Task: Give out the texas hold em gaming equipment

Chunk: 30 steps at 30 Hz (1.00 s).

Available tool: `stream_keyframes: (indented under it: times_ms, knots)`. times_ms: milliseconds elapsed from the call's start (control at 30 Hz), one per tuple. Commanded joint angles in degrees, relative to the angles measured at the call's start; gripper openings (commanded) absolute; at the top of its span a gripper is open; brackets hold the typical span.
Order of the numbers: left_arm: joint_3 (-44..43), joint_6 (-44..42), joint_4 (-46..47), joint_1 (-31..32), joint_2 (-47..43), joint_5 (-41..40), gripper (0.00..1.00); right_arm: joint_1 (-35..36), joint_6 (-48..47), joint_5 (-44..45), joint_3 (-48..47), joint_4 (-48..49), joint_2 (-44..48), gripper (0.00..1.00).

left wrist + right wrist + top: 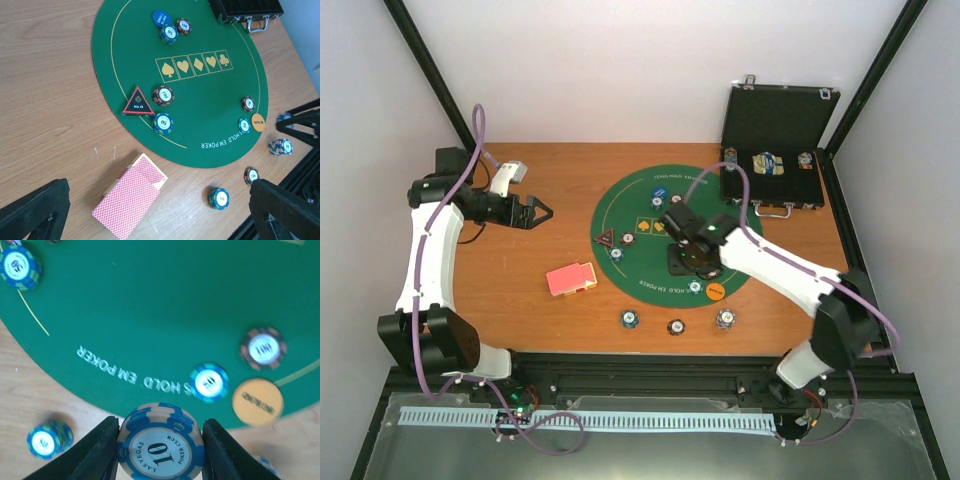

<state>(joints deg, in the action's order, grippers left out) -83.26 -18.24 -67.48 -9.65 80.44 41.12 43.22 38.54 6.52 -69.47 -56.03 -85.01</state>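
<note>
Right claw pinches a 10 chip, mat beyond it seemingly partly stocked; left claw gapes empty near undealt deck.

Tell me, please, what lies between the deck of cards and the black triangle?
Nothing lies there: only bare table and the green mat's rim separate the deck of cards from the triangle, seen in the left wrist view.
</note>
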Motion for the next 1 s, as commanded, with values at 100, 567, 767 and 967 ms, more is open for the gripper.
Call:
stream_keyframes:
  times_ms: [100,567,767,967]
  knots:
    - [-2.9,-0.8,-1.5,-0.2,-0.4,-0.5,1.00,2.9,-6.4,-1.2,-12.4,7.6,-17.9,0.27]
    - [-2.5,-1.5,-1.5,-0.3,-0.7,-1.2,1.00,-0.9,-13.3,-1.5,-48.3,-0.7,-46.8,0.29]
    - [-2.0,-2.0,-1.5,-0.3,-1.1,-1.8,1.00,-1.2,-15.2,-3.2,-63.2,-4.0,-56.7,0.30]
    - [-1.9,-2.1,-1.4,-0.2,-1.1,-1.4,1.00,-2.4,-14.9,-4.3,-67.6,-2.5,-61.5,0.31]
